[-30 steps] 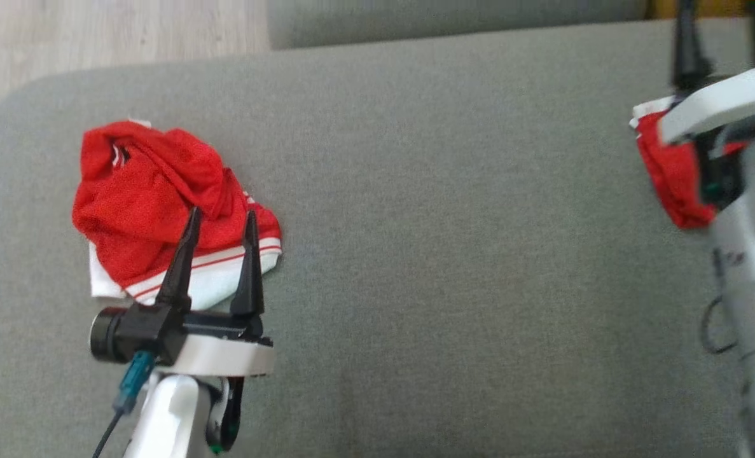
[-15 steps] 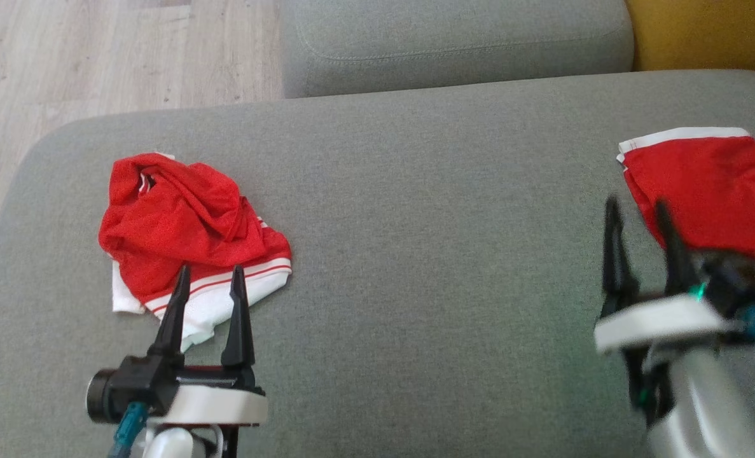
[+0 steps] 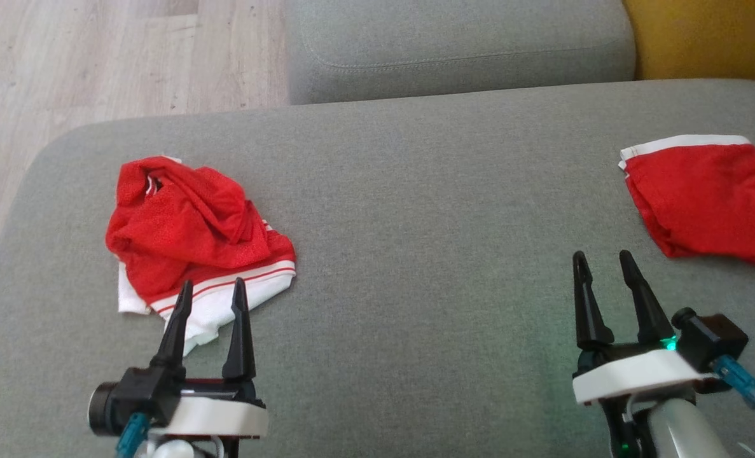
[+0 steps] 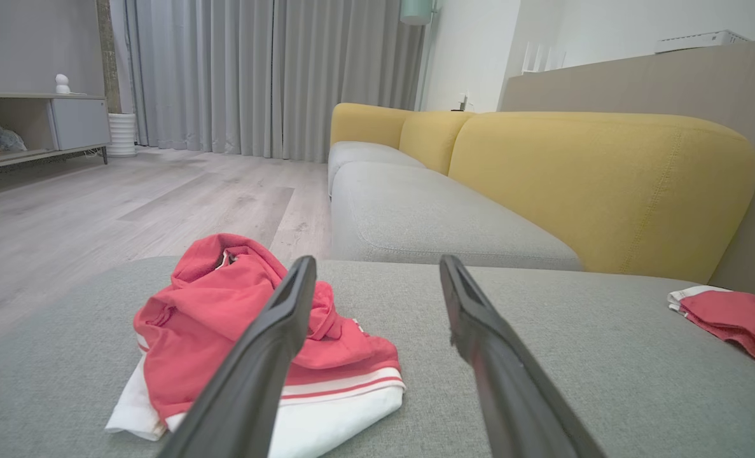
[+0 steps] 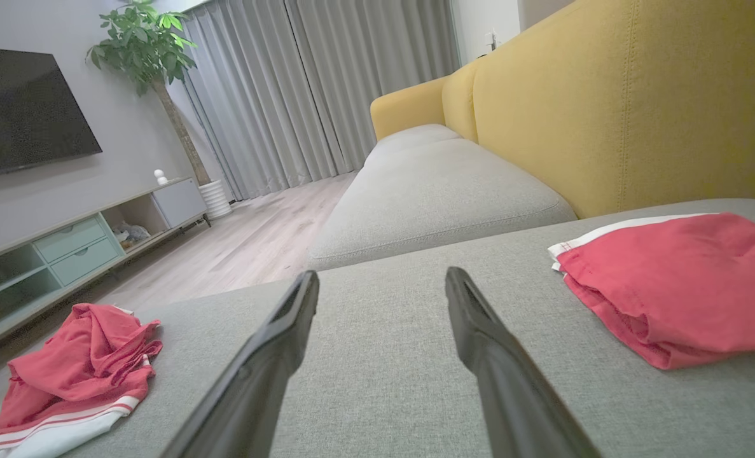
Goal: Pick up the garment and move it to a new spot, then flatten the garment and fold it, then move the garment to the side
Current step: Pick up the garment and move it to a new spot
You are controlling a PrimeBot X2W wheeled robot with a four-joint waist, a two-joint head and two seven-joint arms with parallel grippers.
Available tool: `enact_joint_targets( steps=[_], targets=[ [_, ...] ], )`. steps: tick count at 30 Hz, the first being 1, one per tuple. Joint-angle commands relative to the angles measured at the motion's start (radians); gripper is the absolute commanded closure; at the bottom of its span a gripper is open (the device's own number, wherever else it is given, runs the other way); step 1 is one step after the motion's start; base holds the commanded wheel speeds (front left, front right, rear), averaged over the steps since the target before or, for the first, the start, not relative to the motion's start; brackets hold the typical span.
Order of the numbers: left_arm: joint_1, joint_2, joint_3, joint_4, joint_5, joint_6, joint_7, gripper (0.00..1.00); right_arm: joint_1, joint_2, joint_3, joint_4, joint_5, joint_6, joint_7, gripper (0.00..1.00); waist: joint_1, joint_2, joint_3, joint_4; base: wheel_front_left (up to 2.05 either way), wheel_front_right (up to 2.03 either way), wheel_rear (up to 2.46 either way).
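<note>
**Pickup pending**

Left gripper [image 3: 214, 282] & right gripper [image 3: 602, 254] are hovering open over grey cushion [image 3: 428, 222]. Crumpled garment [image 3: 186, 235] is lying at cushion's left end; folded garment [image 3: 708, 197] is sitting at its right end. Prob. pickup step: left needs reaching fwd, closing on heap.

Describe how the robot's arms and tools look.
Left tool and right tool match: two long, tapering black fingers on a black base above a white plate, with a side-mounted black camera and teal cable plug. A green light glows on the right one; its forearm is silver.
</note>
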Motion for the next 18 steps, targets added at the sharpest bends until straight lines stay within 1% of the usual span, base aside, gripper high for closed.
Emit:
enact_joint_targets(
  steps=[1,7,18],
  targets=[
    [-0.032,0.004,0.032,-0.027,-0.002,0.007,-0.006,0.00,-0.028,-0.004,0.028,-0.037,0.011,-0.001,-0.011,0.00,0.0000,0.0000,-0.002,0.005,0.00,0.00,0.00],
    [-0.029,0.004,0.025,-0.028,-0.001,0.011,-0.006,0.00,-0.011,-0.004,0.063,-0.038,0.038,-0.001,-0.011,0.00,0.0000,0.0000,-0.014,0.047,0.00,0.00,0.00],
    [0.004,0.004,0.043,-0.023,0.015,0.010,-0.006,0.00,0.019,-0.004,0.148,-0.029,0.070,-0.001,-0.011,0.00,0.0000,0.0000,-0.049,0.199,0.00,0.00,0.00]
  ],
)
